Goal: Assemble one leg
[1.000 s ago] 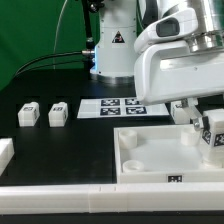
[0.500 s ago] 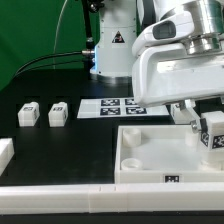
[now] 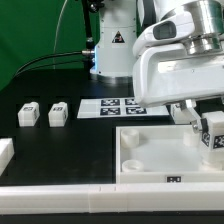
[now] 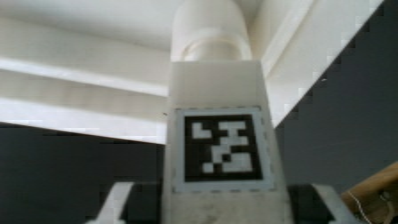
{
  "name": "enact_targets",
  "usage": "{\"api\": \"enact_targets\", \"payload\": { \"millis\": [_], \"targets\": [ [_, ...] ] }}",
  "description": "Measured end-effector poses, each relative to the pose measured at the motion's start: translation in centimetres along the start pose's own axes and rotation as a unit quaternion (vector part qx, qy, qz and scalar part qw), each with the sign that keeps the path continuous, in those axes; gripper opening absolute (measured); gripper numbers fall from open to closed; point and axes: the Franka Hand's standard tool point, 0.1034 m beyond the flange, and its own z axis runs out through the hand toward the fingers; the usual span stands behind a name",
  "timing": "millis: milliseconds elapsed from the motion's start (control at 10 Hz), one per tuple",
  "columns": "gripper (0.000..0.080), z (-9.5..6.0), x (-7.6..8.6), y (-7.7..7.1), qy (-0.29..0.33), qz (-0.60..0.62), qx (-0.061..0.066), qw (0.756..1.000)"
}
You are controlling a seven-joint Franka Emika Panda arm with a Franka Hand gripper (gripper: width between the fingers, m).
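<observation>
My gripper (image 3: 211, 122) is shut on a leg (image 3: 214, 134), a small white block with a black-and-white tag, held upright over the near right corner of the large white panel (image 3: 150, 158). In the wrist view the leg (image 4: 222, 120) fills the middle between my two fingers (image 4: 128, 203), tag facing the camera. Its rounded far end reaches the panel (image 4: 71, 95); I cannot tell whether it sits in a socket. Two more legs (image 3: 28, 114) (image 3: 57, 114) lie on the black table at the exterior view's left. Another white block (image 3: 180, 111) shows just behind the gripper.
The marker board (image 3: 112, 106) lies flat behind the panel. A long white rail (image 3: 90, 196) runs along the front edge. A white block (image 3: 5, 152) sits at the exterior view's far left. The robot base (image 3: 112, 50) stands at the back.
</observation>
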Motion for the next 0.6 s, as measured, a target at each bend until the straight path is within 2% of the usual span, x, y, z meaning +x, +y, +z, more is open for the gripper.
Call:
{"api": "enact_targets", "payload": {
  "millis": [600],
  "targets": [
    [0.0292, -0.06, -0.03, 0.35, 0.004, 0.0, -0.003, 1.0]
  ]
}}
